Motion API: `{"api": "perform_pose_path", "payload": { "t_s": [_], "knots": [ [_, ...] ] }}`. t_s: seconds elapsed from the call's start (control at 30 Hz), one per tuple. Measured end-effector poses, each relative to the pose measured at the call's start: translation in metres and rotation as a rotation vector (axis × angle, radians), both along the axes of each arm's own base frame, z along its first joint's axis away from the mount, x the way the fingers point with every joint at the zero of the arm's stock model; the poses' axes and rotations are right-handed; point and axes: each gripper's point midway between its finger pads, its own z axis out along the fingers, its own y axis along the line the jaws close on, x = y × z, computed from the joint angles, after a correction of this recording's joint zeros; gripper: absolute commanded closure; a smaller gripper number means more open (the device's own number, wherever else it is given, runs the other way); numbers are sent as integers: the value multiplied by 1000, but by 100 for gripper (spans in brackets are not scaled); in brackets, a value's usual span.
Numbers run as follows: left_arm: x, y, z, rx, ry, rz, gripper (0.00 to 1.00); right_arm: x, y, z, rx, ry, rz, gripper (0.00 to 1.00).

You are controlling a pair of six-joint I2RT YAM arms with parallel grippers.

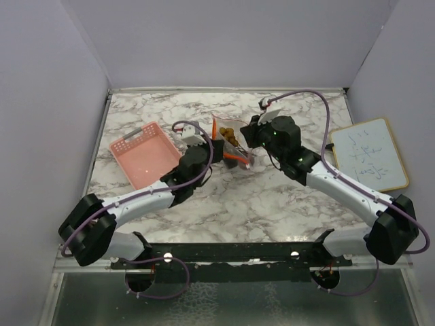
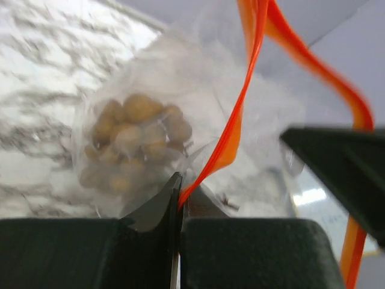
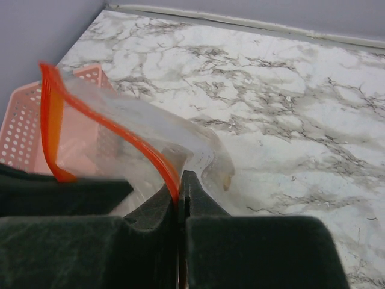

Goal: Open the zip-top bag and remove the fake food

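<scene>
Between the two grippers, over the middle of the marble table (image 1: 272,197) and a little toward the back: the zip-top bag (image 1: 230,141), clear and crinkled, held up by its mouth. No telling whether its lower end touches the marble. Inside, seen through the plastic, fake food (image 2: 135,141) as a bunch of golden-brown balls, bunched together in the belly of the bag. Along the mouth, the orange-red zip strip (image 2: 240,114), parted into two diverging bands, so the opening gapes partly. On one band, the left gripper (image 2: 178,180), jaws pressed together with the strip pinched between the fingertips. On the other band, the right gripper (image 3: 180,180), likewise clamped tight, the strip running up and away from its tips in a loop. To the left of the bag, just beyond the left arm, a pink basket (image 1: 146,155) lying flat on the table. Well apart at the right edge, a whiteboard (image 1: 370,155) with handwriting, tilted slightly.
</scene>
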Motion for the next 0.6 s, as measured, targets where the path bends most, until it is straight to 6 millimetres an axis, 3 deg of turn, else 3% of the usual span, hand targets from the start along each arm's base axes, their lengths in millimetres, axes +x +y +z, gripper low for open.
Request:
{"api": "perform_pose_path", "payload": {
  "t_s": [0.1,0.2,0.27,0.37,0.47,0.6],
  "knots": [
    [31,26,39,41,-59,71,100,4,7,3,-4,-3,21,99],
    [56,45,85,84,-131,120,100,12,20,19,11,-25,53,99],
    [61,46,111,115,-173,117,100,12,23,28,25,-40,66,99],
    [62,34,127,169,-196,57,100,7,19,27,39,-40,64,99],
    [65,14,104,259,-159,-43,100,-5,10,-5,31,9,53,99],
    [57,-13,18,423,-6,-190,100,-28,-8,-88,-38,156,34,99]
  ]
}}
